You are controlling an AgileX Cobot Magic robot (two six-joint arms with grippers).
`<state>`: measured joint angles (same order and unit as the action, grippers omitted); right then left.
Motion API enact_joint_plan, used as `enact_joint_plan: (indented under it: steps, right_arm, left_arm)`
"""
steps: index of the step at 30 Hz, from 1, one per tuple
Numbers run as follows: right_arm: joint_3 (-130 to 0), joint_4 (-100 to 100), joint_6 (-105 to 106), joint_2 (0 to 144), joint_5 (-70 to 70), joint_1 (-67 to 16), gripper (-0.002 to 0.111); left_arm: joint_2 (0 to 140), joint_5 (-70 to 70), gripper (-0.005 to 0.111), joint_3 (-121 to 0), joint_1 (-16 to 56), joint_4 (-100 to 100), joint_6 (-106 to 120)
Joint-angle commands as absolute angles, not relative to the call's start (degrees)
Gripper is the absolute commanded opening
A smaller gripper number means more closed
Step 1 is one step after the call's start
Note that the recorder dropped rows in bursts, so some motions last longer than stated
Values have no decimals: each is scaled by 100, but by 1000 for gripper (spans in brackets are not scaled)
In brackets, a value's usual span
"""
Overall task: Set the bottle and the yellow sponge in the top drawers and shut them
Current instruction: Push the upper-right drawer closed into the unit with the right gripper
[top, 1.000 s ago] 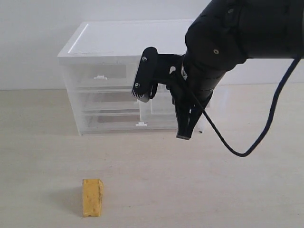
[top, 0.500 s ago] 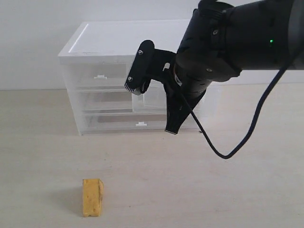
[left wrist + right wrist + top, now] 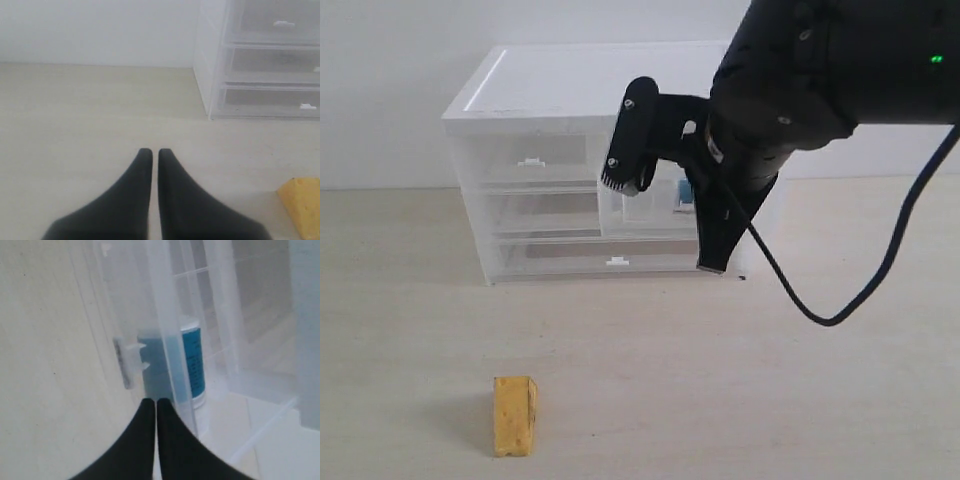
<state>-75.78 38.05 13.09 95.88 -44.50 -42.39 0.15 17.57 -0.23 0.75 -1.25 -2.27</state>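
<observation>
The teal bottle (image 3: 193,361) lies inside the right top drawer (image 3: 165,315), which sticks partly out of the cabinet; a sliver of the bottle (image 3: 686,191) shows past the arm. My right gripper (image 3: 154,401) is shut and empty, its tips by the drawer's front wall, next to the white handle tab (image 3: 128,363). From outside, the right gripper (image 3: 713,262) points down in front of the drawer (image 3: 640,212). The left top drawer (image 3: 530,160) is closed. The yellow sponge (image 3: 515,415) lies on the table. My left gripper (image 3: 151,151) is shut and empty, with the sponge (image 3: 301,201) off to one side.
The clear drawer cabinet with its white lid (image 3: 590,80) stands at the back of the table against a white wall; two full-width drawers (image 3: 560,255) below are closed. The right arm's black cable (image 3: 840,310) hangs over the table (image 3: 720,400). The cabinet (image 3: 260,65) also shows in the left wrist view.
The right top drawer has slid back toward the cabinet. My right gripper swung left, then back right, and part of the bottle now shows behind it. The sponge has not moved.
</observation>
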Motion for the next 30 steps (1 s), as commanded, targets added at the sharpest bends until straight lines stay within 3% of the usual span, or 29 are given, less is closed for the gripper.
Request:
enact_joint_plan:
  steps: [1, 5, 12, 20, 23, 30]
  right_arm:
    - [-7674, 4104, 1428, 9250, -4541, -4110, 0]
    - [-7674, 3413, 2028, 9198, -4693, -4110, 1]
    - [-7674, 3246, 2047, 9198, -4393, -4110, 16]
    - [-7674, 2263, 2910, 9339, -4421, -3857, 15]
    - [-7674, 1578, 3529, 9430, -4526, -3748, 0]
    - [-7674, 1741, 3364, 9644, -4011, -3581, 0]
  left_arm:
    - [0, 1762, 4, 0, 53, -90, -190]
    - [0, 1762, 4, 0, 53, -90, -190]
    - [0, 1762, 4, 0, 53, -90, -190]
    - [0, 1762, 4, 0, 53, -90, -190]
    - [0, 1762, 4, 0, 53, -90, -190]
    - [0, 1762, 4, 0, 53, -90, -190]
